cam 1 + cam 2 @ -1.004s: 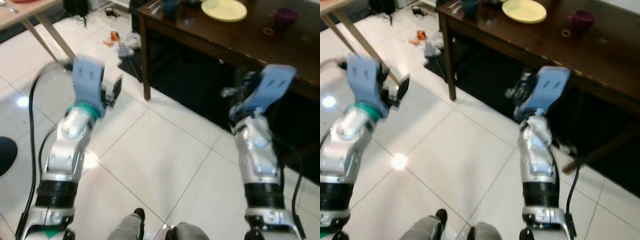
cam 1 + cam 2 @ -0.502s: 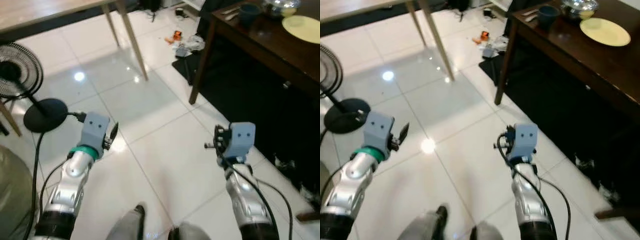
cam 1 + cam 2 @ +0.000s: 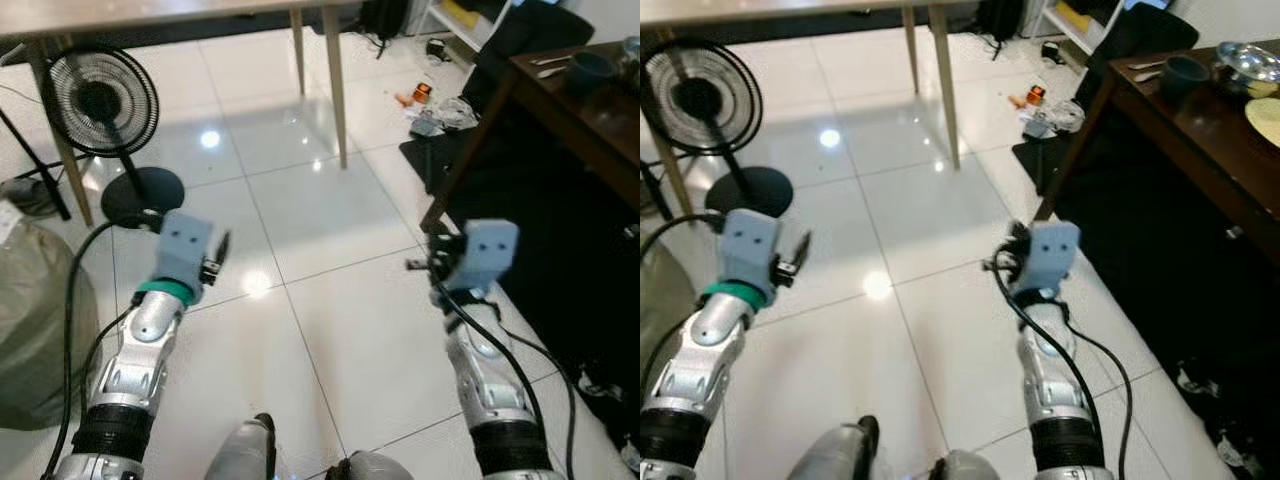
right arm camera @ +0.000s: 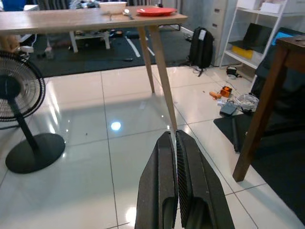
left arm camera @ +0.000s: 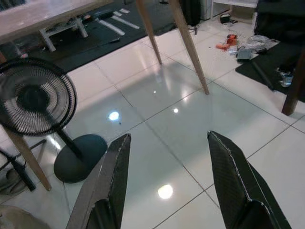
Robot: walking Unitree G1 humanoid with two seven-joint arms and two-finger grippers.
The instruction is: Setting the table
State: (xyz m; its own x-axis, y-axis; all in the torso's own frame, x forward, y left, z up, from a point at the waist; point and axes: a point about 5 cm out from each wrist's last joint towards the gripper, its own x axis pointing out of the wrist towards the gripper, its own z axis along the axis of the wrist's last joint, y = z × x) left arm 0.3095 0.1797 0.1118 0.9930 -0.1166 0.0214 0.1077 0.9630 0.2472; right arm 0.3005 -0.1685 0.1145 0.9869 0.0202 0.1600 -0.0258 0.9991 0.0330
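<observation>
Left gripper (image 5: 167, 176) over white tiled floor (image 3: 330, 330), jaws spread wide, empty. Right gripper (image 4: 175, 167) jaws pressed together, empty. Dark wooden table (image 3: 1200, 130) at right, cut off by frame edge; dark blue cup (image 3: 1187, 72), steel bowl (image 3: 1247, 60) on it, yellow plate (image 3: 1268, 109) mostly cropped. Light wooden table (image 4: 90, 20) far off carries red plate (image 4: 156, 11). Black standing fan (image 3: 100, 100) near left.

Glossy white tiled floor (image 3: 330, 330) — lamp glare; black standing fan (image 3: 100, 105); light wooden table (image 4: 90, 21); dark table (image 3: 1200, 130).

Both silver arms reach forward; the left gripper (image 5: 167, 181) holds its fingers spread, the right gripper (image 4: 175, 176) pressed together.
</observation>
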